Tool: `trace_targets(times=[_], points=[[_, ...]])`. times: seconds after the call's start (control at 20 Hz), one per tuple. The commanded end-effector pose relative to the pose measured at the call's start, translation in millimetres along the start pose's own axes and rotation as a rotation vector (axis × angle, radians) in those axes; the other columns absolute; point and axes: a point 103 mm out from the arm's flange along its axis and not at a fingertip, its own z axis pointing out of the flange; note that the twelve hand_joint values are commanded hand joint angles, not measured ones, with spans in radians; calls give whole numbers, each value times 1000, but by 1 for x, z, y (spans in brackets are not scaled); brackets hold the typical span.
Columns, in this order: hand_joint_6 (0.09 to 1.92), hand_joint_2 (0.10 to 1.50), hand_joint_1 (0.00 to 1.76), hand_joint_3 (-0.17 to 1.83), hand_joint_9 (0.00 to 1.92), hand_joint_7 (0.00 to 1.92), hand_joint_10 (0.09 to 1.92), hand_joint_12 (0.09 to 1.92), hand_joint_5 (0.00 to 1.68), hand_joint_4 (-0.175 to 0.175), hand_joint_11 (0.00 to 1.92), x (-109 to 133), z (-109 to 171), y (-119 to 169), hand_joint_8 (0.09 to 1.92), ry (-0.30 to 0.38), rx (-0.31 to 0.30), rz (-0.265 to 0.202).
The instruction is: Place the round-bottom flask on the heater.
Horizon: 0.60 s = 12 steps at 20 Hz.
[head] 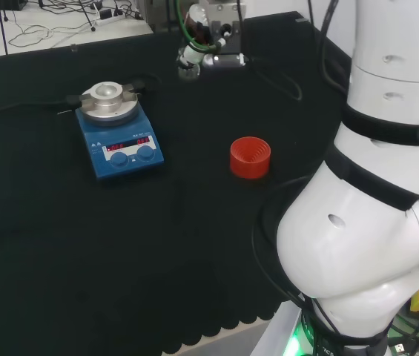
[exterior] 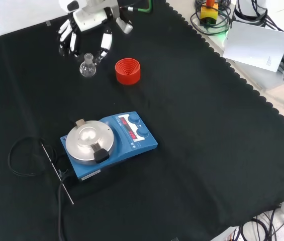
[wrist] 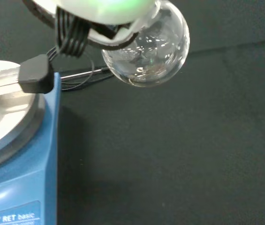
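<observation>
Flask (exterior: 87, 66) up off the cloth, far side of front view, just left of red ribbed stand (exterior: 127, 71); round-bottom type, clear glass. Hand (exterior: 89, 30) above it, fingers curled down round the neck, bulb hanging free below. Likely light, stiff, smooth and slippery, breakable on a knock against metal; neck probably the only sensible hold, bulb too round and slick. No flat base, so prob. rolls unless seated in the heater's dished top. Heater (exterior: 109, 142) near centre of front view, well apart from flask, blue body, silver plate bare.

Wrist view: bulb (wrist: 146, 49) close up, looks empty, w/ heater edge (wrist: 17, 154) beside and lower. Head view: stand (head: 250, 157) and heater (head: 119, 133) plain, but flask lost under hand (head: 194, 59) at far edge; glass hard to pick out there. Front view gives fingers vs. neck best.
</observation>
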Motion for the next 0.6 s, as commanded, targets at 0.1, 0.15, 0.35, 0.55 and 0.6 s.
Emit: trace_targets(times=[0.1,0.15,0.35,0.55,0.6], points=[[926,664,1093,753,738,454,551,1301,1153,175,440,49,9,29,667,-11,47,-96],[926,664,1093,754,738,454,551,1301,1153,175,440,54,10,32,667,-16,50,-105],[924,662,1095,756,738,455,552,1301,1155,175,441,73,10,46,667,-35,54,-142],[915,655,1098,763,739,457,553,1301,1162,175,442,88,8,59,668,-36,60,-170],[914,654,1098,764,739,457,553,1301,1163,175,442,92,8,62,668,-36,61,-176]])
